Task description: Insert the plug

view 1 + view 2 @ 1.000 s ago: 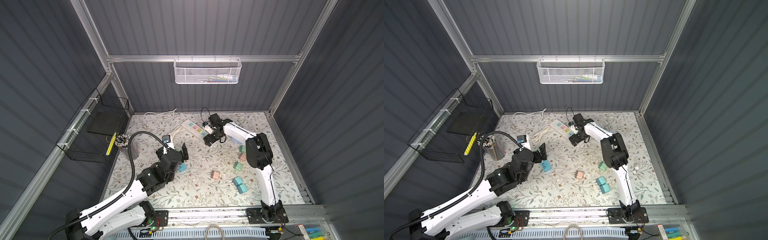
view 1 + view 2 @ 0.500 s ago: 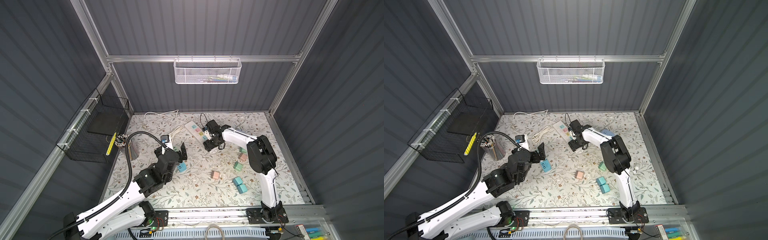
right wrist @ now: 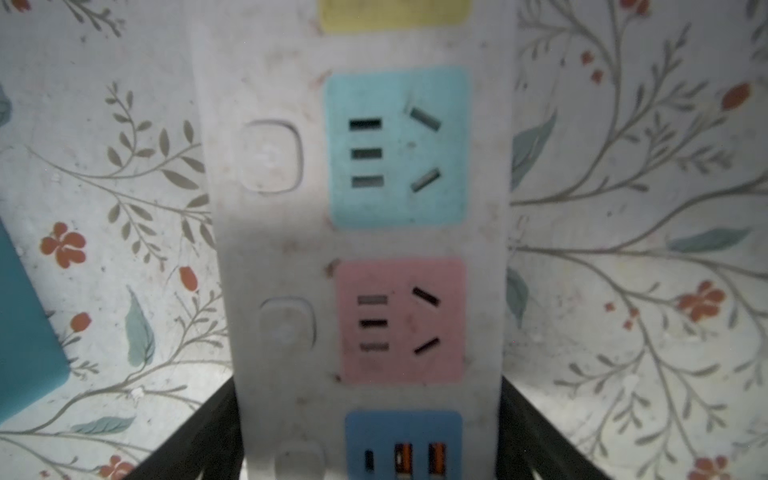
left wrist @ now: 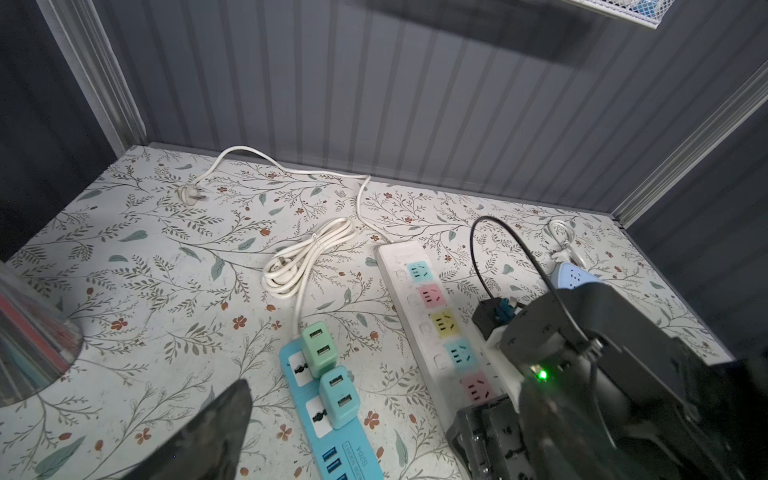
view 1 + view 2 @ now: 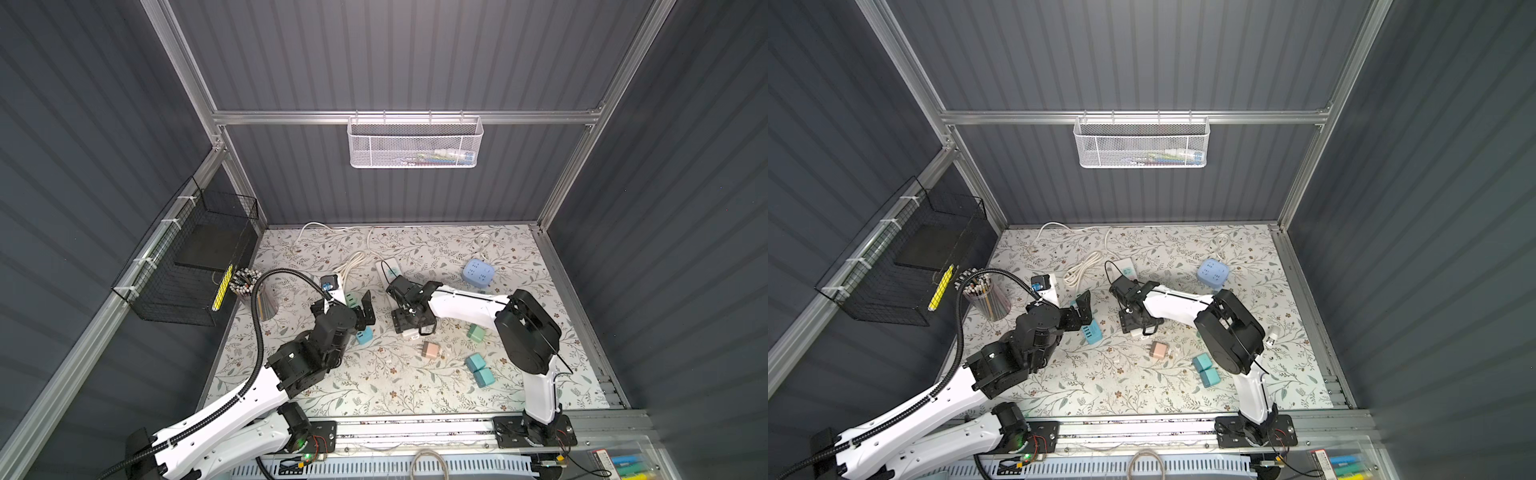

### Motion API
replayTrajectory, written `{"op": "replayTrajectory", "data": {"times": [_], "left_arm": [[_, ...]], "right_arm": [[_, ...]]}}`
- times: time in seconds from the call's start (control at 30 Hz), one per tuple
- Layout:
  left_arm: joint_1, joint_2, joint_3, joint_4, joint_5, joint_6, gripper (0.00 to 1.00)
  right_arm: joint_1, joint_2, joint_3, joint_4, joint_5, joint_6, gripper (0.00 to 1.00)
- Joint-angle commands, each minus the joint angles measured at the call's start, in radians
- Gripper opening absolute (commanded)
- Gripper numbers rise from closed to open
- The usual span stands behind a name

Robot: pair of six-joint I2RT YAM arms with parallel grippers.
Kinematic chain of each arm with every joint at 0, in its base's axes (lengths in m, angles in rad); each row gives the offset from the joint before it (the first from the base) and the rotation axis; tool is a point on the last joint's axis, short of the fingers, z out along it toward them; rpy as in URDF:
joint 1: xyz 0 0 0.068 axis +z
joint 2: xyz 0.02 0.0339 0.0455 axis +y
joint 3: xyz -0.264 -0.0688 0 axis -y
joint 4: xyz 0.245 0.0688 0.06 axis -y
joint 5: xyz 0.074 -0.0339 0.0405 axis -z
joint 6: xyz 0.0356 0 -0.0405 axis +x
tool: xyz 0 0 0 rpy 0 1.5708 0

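Right wrist view: right gripper (image 3: pixel 368 388) clamps white power strip with coloured sockets (image 3: pixel 270 245) by its sides (dragging and turning it toward the front); left gripper (image 5: pixel 347 309) agape, empty; pink cube plug (image 5: pixel 430 350) loose on table (image 5: pixel 374 386) near strip end. Next: fetch it, align prongs.

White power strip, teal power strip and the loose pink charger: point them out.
white power strip (image 4: pixel 444 325), left wrist view, yellow socket panel.
teal power strip (image 4: pixel 353 451), left wrist view, bare face beside label.
pink charger (image 5: pixel 431 351), in a top view, its top face.
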Motion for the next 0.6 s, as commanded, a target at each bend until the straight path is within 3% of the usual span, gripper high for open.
{"op": "replayTrajectory", "data": {"times": [0.0, 0.07, 0.27, 0.5, 0.57], "left_arm": [[0.008, -0.033, -0.01, -0.025, 0.02, -0.032, 1.0], [0.008, -0.044, -0.019, -0.033, 0.019, -0.041, 1.0], [0.008, -0.049, -0.015, -0.058, 0.052, -0.037, 1.0], [0.008, 0.076, 0.033, -0.085, 0.171, -0.022, 1.0], [0.008, 0.126, 0.06, -0.11, 0.177, -0.024, 1.0]], "right_arm": [[0.012, -0.046, -0.061, 0.048, 0.0, 0.169, 0.82], [0.036, -0.059, -0.064, 0.051, 0.002, 0.185, 0.89], [0.04, -0.148, -0.085, 0.054, -0.014, 0.15, 0.99], [-0.023, -0.389, -0.225, 0.027, 0.005, 0.047, 0.99], [-0.059, -0.472, -0.301, 0.039, -0.054, 0.021, 0.94]]}}
